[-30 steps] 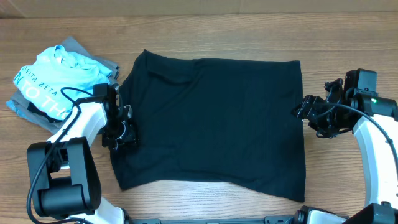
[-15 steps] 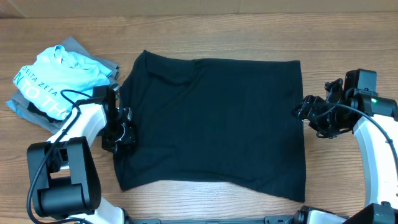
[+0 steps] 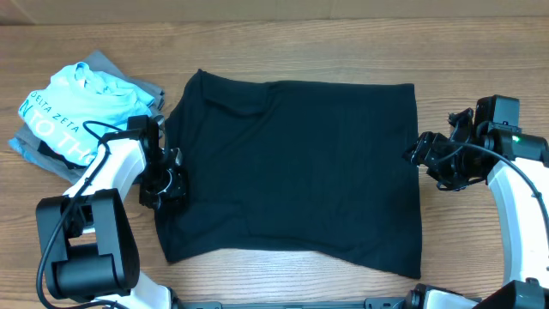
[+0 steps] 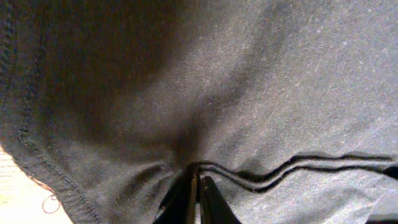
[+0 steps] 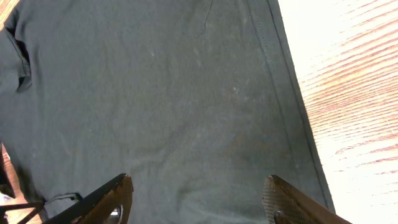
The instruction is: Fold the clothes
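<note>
The black T-shirt (image 3: pixel 292 172) lies spread flat across the middle of the wooden table, folded into a rough rectangle. My left gripper (image 3: pixel 167 184) is at the shirt's left edge, and in the left wrist view its fingers (image 4: pixel 198 186) are shut on a pinch of the black fabric (image 4: pixel 249 93), with a hem seam showing at the left. My right gripper (image 3: pixel 420 154) hovers at the shirt's right edge; in the right wrist view its fingers (image 5: pixel 196 199) are wide open over the black fabric (image 5: pixel 155 93), holding nothing.
A light-blue tee with white lettering (image 3: pixel 73 107) lies on grey folded garments (image 3: pixel 129 77) at the back left. Bare wooden table (image 3: pixel 480 240) surrounds the shirt. The table's wood also shows in the right wrist view (image 5: pixel 354 93).
</note>
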{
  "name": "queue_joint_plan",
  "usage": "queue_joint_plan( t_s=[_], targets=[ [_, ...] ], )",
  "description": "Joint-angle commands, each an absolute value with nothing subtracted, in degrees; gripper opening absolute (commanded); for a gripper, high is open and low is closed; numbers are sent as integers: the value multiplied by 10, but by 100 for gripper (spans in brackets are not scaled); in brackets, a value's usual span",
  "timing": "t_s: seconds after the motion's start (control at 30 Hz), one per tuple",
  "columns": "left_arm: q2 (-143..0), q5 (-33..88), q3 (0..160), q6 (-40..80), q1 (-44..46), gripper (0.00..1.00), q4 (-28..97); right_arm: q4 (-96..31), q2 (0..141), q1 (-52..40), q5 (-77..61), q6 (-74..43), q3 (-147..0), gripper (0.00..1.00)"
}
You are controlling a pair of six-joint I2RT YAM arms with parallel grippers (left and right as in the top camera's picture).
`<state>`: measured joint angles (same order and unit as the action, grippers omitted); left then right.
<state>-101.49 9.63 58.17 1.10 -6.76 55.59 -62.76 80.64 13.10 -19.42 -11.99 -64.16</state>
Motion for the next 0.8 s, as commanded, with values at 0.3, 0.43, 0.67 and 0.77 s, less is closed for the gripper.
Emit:
queue_joint_plan(
  t_s=[0.3,0.43,0.67,0.77],
  targets=[
    [-1011,165,685,-31,-67,4,638,-633,805,129,-171,-165,-640,71],
    [-1008,165,715,-31,-67,4,646,-637,808,133,-120,-234,-640,72],
    [-1008,159,719,-33,-67,4,662,-719,910,232,-90,-253,-639,72],
    [-1008,159,719,-32,-67,4,662,-748,947,253,-91,-244,-632,72]
  ],
)
